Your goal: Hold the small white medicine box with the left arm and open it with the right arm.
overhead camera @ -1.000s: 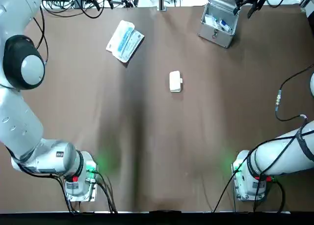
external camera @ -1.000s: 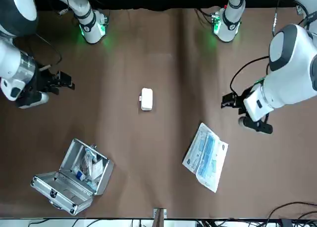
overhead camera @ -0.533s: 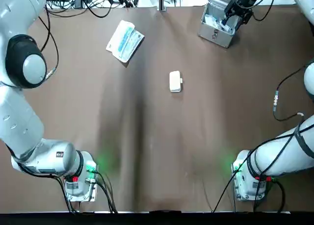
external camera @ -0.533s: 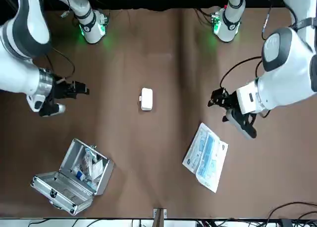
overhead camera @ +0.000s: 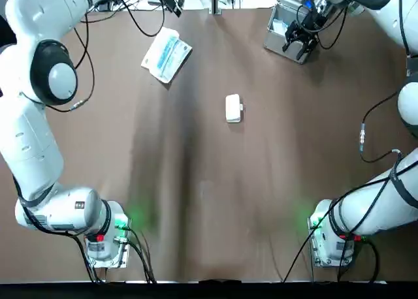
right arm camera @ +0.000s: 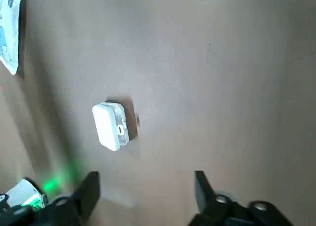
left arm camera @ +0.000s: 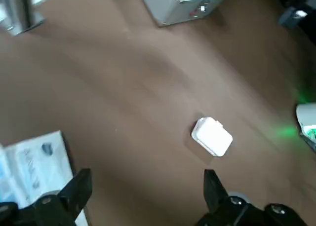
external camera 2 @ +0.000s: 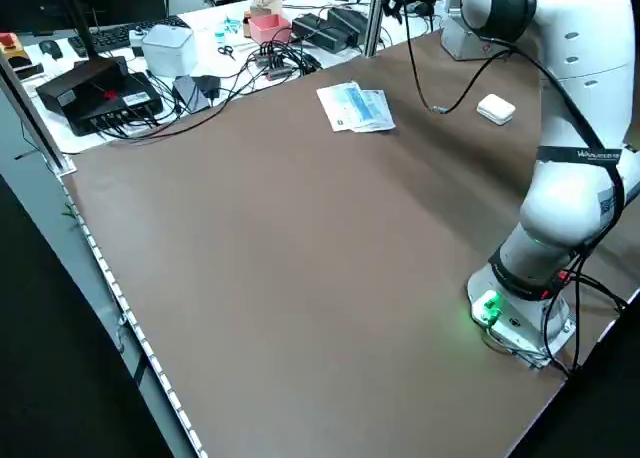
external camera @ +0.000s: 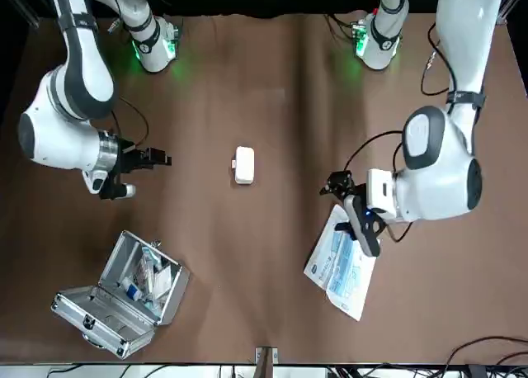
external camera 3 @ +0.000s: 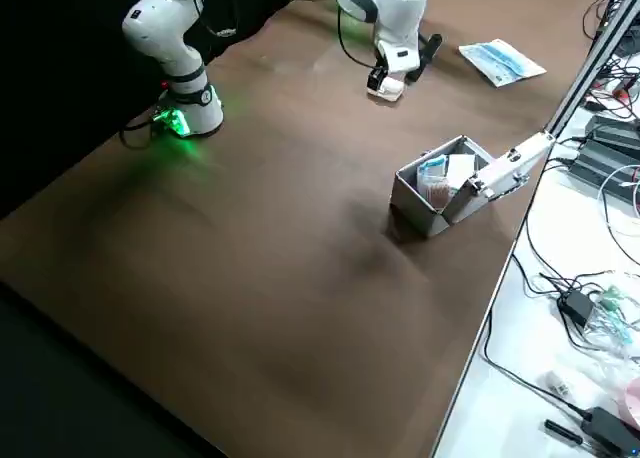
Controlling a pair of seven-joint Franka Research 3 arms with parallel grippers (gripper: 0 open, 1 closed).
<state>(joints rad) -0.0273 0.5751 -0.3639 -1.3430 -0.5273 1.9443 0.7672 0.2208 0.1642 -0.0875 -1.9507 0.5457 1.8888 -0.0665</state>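
The left claw [external camera: 332, 184] hangs spread wide and empty above the desk [external camera: 272, 73], and the right claw [external camera: 158, 158] does likewise. The white box [external camera: 243, 164] lies flat between them, apart from both. It looks light, stiff and smooth, likely to skid, so the left claw should pinch its plain short ends firmly, leaving the small latch side free. It is shut, its contents hidden. A metal case [external camera: 124, 300] near the right claw lies open, holding small packets.
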